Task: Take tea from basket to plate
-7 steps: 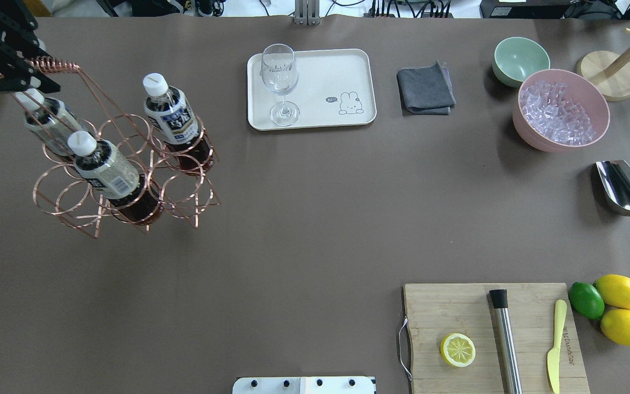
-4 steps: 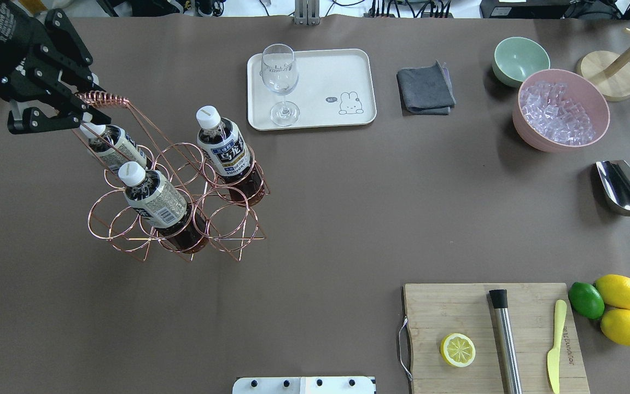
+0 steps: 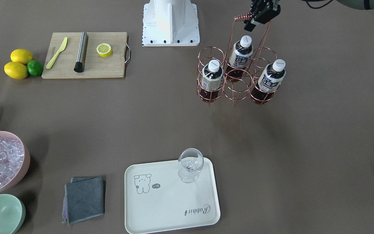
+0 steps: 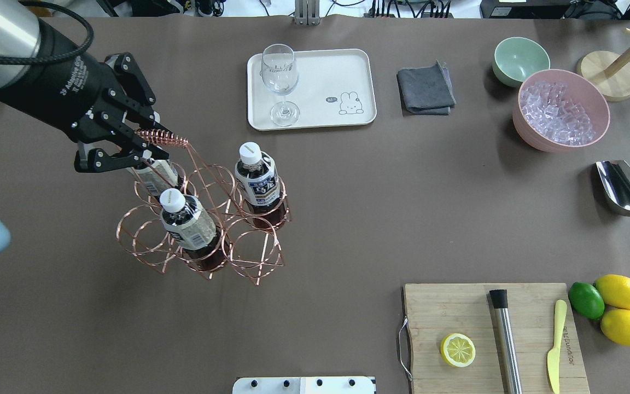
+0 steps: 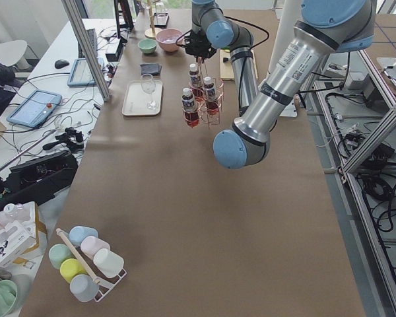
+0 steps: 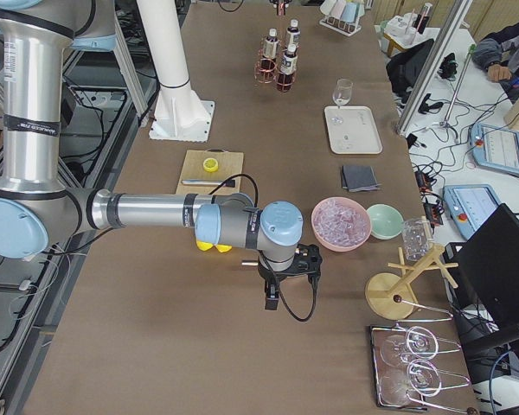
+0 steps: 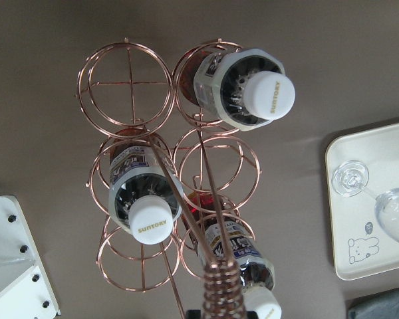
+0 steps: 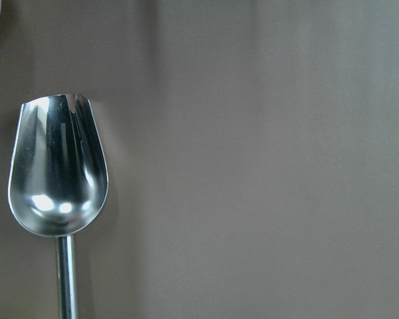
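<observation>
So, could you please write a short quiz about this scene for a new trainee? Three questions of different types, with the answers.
1. True or false: the left gripper is closed on the handle of the basket.
2. How many tea bottles stand in the basket? A) two B) three C) four
3. Fill in: the only thing standing on the plate is a ____.

Key: 1 true; 2 B; 3 wine glass.
</observation>
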`<state>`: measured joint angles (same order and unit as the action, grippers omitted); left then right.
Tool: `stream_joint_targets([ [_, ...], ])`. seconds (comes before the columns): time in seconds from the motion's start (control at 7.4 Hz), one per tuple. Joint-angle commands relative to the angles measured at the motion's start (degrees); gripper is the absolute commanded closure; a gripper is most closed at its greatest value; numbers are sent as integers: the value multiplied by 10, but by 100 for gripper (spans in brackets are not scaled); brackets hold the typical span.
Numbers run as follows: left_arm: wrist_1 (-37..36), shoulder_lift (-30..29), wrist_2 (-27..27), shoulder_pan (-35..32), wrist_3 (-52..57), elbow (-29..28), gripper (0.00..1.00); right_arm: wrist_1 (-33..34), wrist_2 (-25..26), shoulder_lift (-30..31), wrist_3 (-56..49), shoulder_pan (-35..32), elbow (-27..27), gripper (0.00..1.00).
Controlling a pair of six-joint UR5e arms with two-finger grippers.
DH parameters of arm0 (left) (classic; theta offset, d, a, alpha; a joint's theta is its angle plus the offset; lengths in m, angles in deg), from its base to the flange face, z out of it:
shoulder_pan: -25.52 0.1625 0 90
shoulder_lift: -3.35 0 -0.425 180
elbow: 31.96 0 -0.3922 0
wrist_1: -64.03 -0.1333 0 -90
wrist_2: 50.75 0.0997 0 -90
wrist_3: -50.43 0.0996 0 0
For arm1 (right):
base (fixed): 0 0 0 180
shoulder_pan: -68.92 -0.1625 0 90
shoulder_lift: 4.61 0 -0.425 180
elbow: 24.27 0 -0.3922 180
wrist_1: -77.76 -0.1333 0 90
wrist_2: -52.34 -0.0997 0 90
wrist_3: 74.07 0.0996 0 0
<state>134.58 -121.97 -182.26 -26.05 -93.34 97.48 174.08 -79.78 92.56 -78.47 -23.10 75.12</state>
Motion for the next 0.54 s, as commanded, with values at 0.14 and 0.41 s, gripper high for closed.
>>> stream_joint_targets([
  [0.14, 114, -10, 0, 17, -96, -72, 100, 0, -5, -2, 0, 3, 19, 0],
  [0.41, 114, -23, 0, 17, -130, -78, 100, 70, -8, -6, 13, 39, 101, 0],
])
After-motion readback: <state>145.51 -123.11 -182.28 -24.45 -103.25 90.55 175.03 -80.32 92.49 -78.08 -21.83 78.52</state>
